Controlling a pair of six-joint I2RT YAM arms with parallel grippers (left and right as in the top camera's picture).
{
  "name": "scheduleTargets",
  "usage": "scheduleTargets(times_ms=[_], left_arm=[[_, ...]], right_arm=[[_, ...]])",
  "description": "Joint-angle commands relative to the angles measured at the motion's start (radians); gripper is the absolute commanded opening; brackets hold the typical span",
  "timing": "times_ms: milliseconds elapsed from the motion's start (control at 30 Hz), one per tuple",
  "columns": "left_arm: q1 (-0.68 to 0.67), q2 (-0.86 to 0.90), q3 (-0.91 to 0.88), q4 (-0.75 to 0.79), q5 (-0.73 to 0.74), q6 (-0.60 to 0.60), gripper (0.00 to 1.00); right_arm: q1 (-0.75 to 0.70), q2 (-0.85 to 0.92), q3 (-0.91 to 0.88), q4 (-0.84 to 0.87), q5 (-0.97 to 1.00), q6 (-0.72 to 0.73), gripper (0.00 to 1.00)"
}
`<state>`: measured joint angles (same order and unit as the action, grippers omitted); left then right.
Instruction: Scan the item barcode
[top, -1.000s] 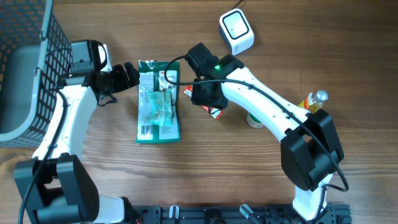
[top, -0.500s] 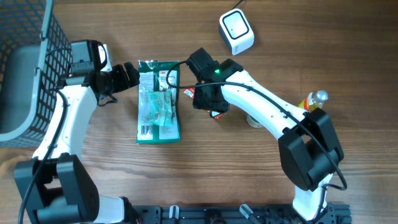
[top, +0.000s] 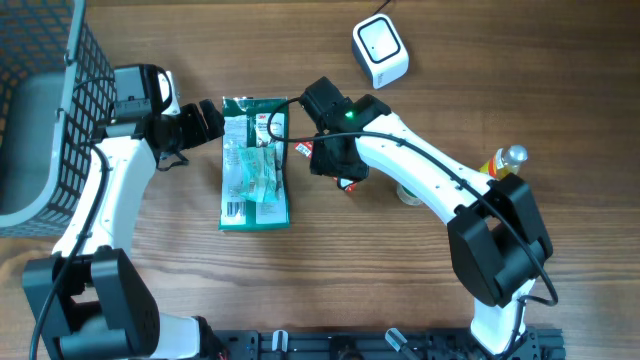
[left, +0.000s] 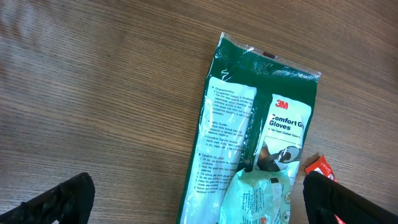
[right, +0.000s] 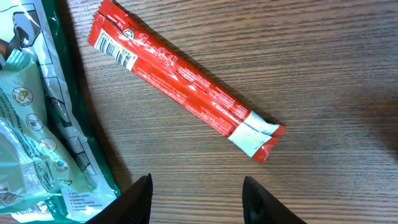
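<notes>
A red stick packet (right: 180, 78) lies flat on the wood, with a barcode at its upper left end. My right gripper (right: 202, 205) hovers just above it, open, with bare table between the fingers. From overhead the right gripper (top: 338, 165) covers most of the red packet (top: 300, 148). To its left lies a green glove package (top: 255, 165) with a pale sachet on top. My left gripper (top: 218, 122) stands wide open at that package's top left. In the left wrist view the green package (left: 255, 143) reaches down between the left gripper's (left: 202, 205) fingers. The white scanner (top: 380, 50) sits at the back.
A dark wire basket (top: 40, 110) fills the far left. A yellow bottle (top: 505, 160) lies at the right by my right arm's elbow, and a small pale round thing (top: 408, 190) sits partly under that arm. A black cable runs over the green package's top.
My right gripper has come down slightly over the red packet and stopped. The left arm and the green package have not moved.
</notes>
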<state>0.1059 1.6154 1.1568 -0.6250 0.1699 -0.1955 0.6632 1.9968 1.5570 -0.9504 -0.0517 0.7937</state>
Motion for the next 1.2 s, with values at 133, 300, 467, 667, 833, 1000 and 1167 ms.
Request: scheduleTargets(times_ms=[133, 300, 467, 667, 833, 1000, 1167], left_arm=[[0.009, -0.011, 0.013, 0.004, -0.006, 0.009, 1.0], [0.009, -0.011, 0.013, 0.004, -0.007, 0.009, 1.0], [0.009, -0.011, 0.013, 0.004, -0.007, 0.009, 1.0], [0.009, -0.011, 0.013, 0.003, -0.006, 0.009, 1.0], [0.009, -0.011, 0.013, 0.003, -0.006, 0.009, 1.0], [0.009, -0.011, 0.013, 0.004, -0.007, 0.009, 1.0], [0.009, -0.011, 0.013, 0.004, -0.007, 0.009, 1.0]], right_arm=[[0.0, 0.009, -0.011, 0.005, 0.01, 0.017, 0.46], [0.0, 0.009, -0.011, 0.005, 0.01, 0.017, 0.46], [0.0, 0.009, -0.011, 0.005, 0.01, 0.013, 0.61], [0.0, 0.009, -0.011, 0.007, 0.01, -0.01, 1.0], [0.0, 0.009, -0.011, 0.007, 0.01, -0.009, 0.85], [0.0, 0.009, -0.011, 0.007, 0.01, -0.008, 0.68], [0.0, 0.009, -0.011, 0.007, 0.01, -0.009, 0.65]])
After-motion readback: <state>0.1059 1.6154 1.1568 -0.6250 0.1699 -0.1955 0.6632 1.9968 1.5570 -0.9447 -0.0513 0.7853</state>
